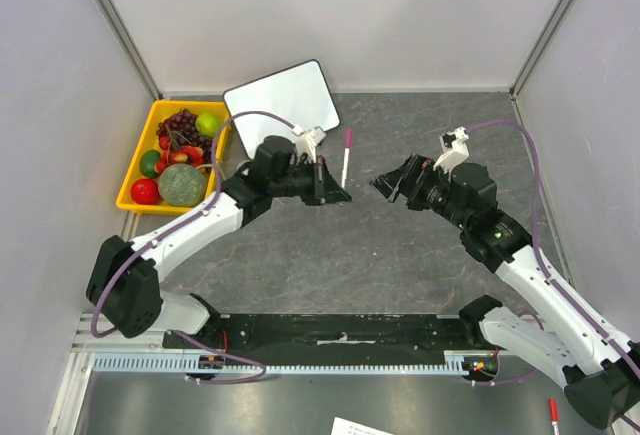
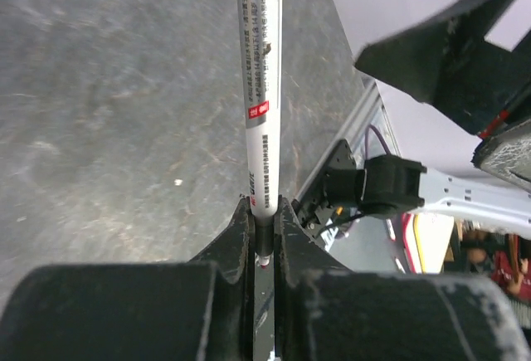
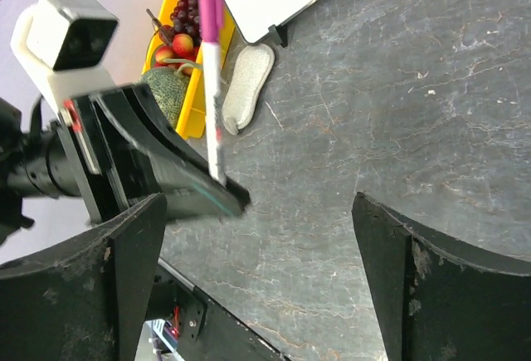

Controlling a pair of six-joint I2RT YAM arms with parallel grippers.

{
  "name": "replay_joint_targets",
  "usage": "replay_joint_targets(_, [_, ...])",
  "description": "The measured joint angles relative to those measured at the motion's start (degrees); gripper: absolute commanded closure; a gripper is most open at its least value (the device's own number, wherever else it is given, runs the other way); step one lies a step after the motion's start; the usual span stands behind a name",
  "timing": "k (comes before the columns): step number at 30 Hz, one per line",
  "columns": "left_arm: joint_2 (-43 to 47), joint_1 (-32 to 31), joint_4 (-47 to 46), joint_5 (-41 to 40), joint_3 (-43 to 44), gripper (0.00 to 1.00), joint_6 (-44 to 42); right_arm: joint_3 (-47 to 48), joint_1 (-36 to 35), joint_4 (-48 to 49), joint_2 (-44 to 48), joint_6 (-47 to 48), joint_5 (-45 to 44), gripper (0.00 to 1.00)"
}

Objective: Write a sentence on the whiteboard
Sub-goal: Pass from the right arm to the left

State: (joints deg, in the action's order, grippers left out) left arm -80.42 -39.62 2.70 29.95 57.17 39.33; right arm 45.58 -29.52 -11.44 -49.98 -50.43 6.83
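Whiteboard (image 1: 283, 97) lay just beyond my left tool (image 1: 335, 188), which gripped the tail of the marker (image 1: 346, 158), pink end pointing farward; my right tool (image 1: 388, 186) gaped open.

The tabletop (image 1: 400, 255) is dark grey with pale marbled veining. The whiteboard (image 1: 282, 98) is white, framed in black. The marker (image 1: 346, 158) has a white barrel, magenta cap and small red label. In the yellow tray (image 1: 143, 145) are dark purple grapes (image 1: 180, 123), a lime-green apple (image 1: 208, 123) and what looks like a grey-green netted melon (image 1: 182, 185).
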Motion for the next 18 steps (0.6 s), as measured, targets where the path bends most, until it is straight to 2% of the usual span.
replay_joint_targets(7, [7.72,7.74,7.8,2.97,-0.02,0.98,-5.4,1.68,0.0,-0.72,-0.37,4.72,6.08,0.02])
replay_joint_targets(14, [14.01,8.39,18.53,7.65,0.31,0.98,-13.66,3.54,0.0,1.01,-3.56,8.26,16.17,0.02])
replay_joint_targets(18, [16.09,8.39,22.36,11.08,0.31,0.98,-16.5,2.6,-0.04,9.33,-5.7,5.53,23.06,0.05])
